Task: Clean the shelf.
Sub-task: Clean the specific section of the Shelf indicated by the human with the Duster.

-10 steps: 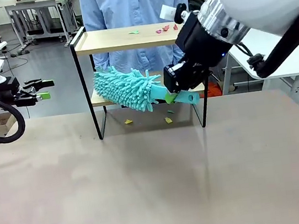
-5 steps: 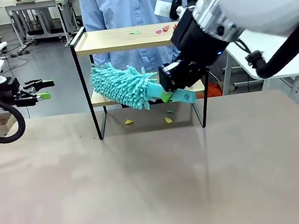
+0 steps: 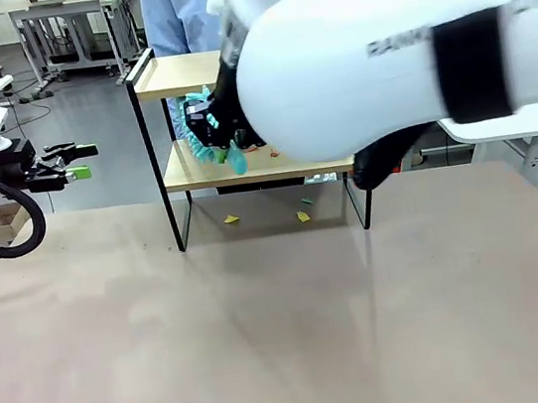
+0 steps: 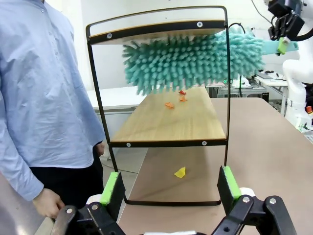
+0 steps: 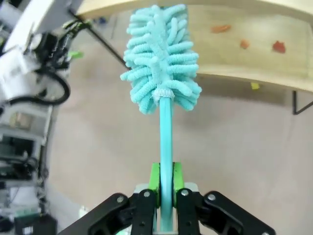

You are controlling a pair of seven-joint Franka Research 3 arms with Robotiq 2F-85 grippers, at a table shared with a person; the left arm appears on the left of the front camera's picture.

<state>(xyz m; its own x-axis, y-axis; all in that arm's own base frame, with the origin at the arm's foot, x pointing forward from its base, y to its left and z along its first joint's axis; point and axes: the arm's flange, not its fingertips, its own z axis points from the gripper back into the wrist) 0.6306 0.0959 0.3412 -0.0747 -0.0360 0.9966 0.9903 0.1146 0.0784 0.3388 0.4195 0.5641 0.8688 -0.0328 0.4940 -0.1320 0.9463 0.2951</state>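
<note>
This looks like a robot lab. A big white robot arm [image 3: 379,56] reaches over a plain tan surface [image 3: 269,342]. Behind it stand more white work tables [image 3: 71,3] on metal legs. The floor [image 3: 102,115] is bare and grey, with black cables [image 3: 32,86] lying on it.

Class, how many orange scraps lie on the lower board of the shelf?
2 orange scraps, both on the lower board: one nearest the left wrist camera, one just beyond it; a red one is under the duster's fringe. The duster may hide more.
</note>
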